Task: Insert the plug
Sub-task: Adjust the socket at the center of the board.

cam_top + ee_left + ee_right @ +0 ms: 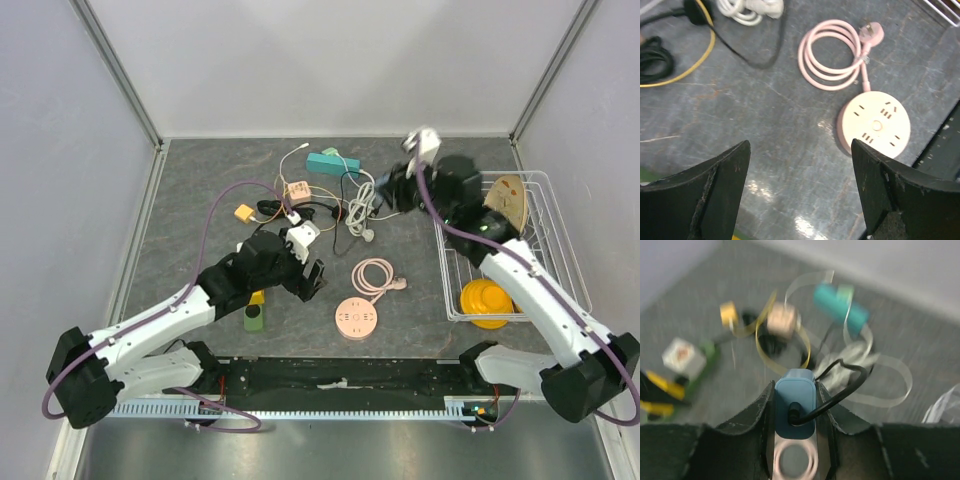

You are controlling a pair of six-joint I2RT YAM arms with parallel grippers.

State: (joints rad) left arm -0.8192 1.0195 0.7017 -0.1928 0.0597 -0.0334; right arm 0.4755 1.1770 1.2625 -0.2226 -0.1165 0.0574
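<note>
Currently: right gripper is clenched on the blue plug. You see the plug upright between the two fingers, its black cable looping off to the right. Left gripper is released, jaws wide with nothing between them and bare table under the gap.

Outward from the left jaws: the round pink strip lies flat just beyond the right-hand finger, sockets up. Its cord is coiled beside it.

Outward from the right jaws: blurred clutter lies below, including a teal strip, a tan cube and a white cube. The plug is held clear of the table.

Surface: the table is dark grey, stone-mottled and scuffed. Pale walls stand on three sides with metal strips in the corners. A wire basket sits at the right edge with a yellow item in it.

Views compared:
- Only the top view places both arms for you. The right one reaches to the far side over the cable tangle, well apart from the pink strip. The left gripper is near that strip.
- Only the right wrist view shows the grip; from above, the plug is just a blue blur at the fingertips.
- The left wrist view best resolves the slot pattern on the strip's face.
</note>
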